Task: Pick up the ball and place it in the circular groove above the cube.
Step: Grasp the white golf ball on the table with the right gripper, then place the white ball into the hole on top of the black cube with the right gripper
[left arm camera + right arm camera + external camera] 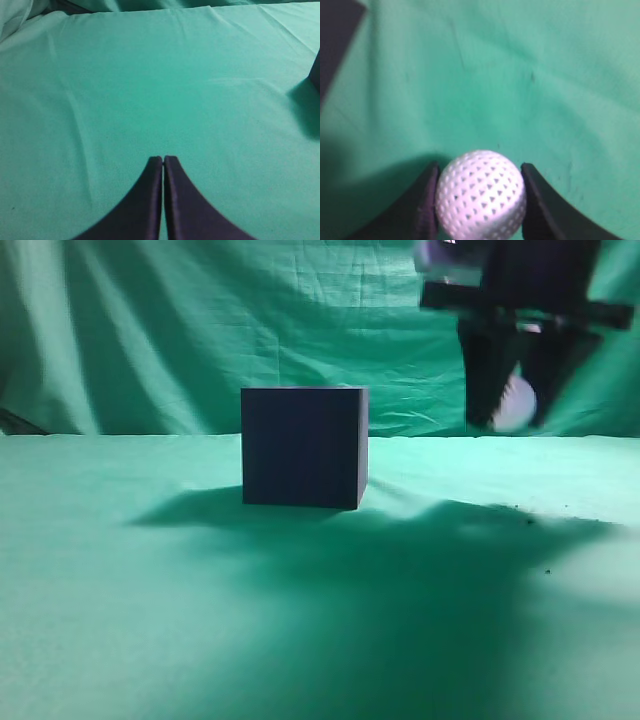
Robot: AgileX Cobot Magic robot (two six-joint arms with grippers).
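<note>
The dark navy cube (303, 447) stands on the green cloth, left of centre in the exterior view. A corner of it shows at the top left of the right wrist view (335, 35) and at the right edge of the left wrist view (316, 72). My right gripper (508, 410) is shut on the white dimpled ball (516, 403) and holds it in the air, right of the cube and near its top height. The ball fills the gap between the jaws in the right wrist view (481, 194). My left gripper (163, 160) is shut and empty above bare cloth.
Green cloth (150, 620) covers the table and hangs as a creased backdrop (200, 320). A broad shadow lies across the cloth in front of and right of the cube. A few dark specks (528, 522) lie on the cloth at right.
</note>
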